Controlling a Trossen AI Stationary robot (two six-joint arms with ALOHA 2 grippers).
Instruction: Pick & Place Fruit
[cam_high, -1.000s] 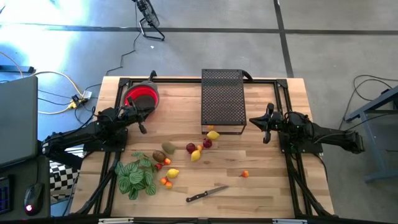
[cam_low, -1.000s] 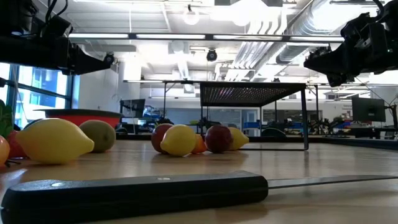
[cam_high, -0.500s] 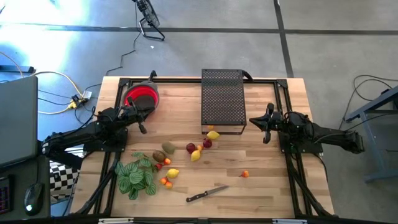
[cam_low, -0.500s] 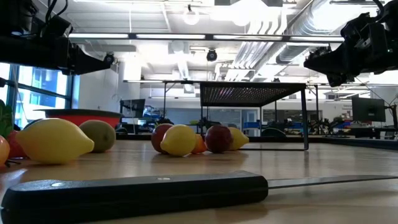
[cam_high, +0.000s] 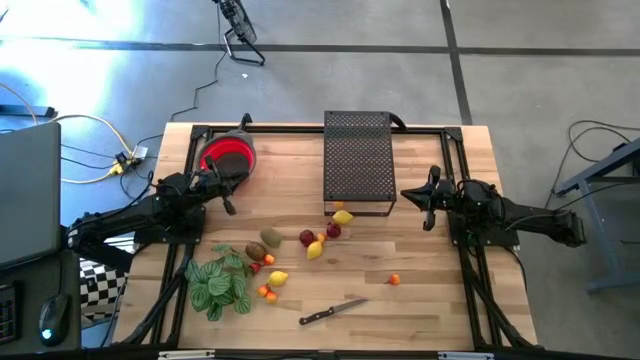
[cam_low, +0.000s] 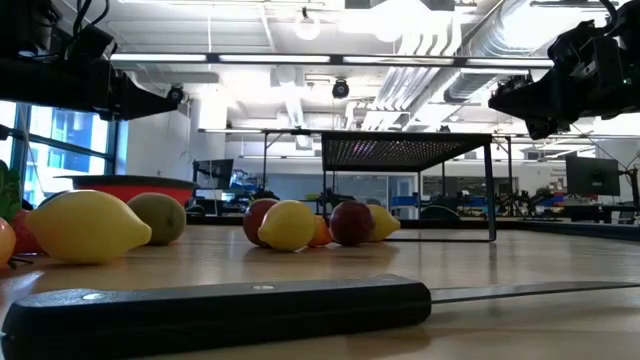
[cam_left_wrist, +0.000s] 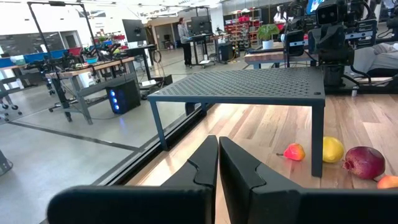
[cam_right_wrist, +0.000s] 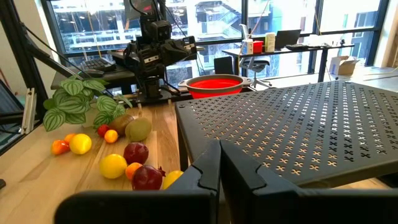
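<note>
The fruit lies loose on the wooden table's middle: a lemon (cam_high: 343, 216), two dark red apples (cam_high: 333, 231) (cam_high: 307, 238), another lemon (cam_high: 315, 250), two kiwis (cam_high: 270, 237) (cam_high: 256, 250), a third lemon (cam_high: 278, 278) and tiny orange pieces (cam_high: 267, 291) (cam_high: 394, 280). A red bowl (cam_high: 228, 155) stands at the far left. My left gripper (cam_left_wrist: 218, 149) is shut and holds nothing; it hovers level by the bowl (cam_high: 240, 180). My right gripper (cam_right_wrist: 219, 152) is also shut with nothing in it, and hovers level at the table's right (cam_high: 404, 192), beside the shelf.
A black perforated shelf (cam_high: 360, 163) stands at the far middle, with the lemon at its near edge. A green striped leafy plant (cam_high: 220, 283) lies near left, and a black-handled knife (cam_high: 330, 312) lies near the front edge. Bare wood shows near right (cam_high: 430, 290).
</note>
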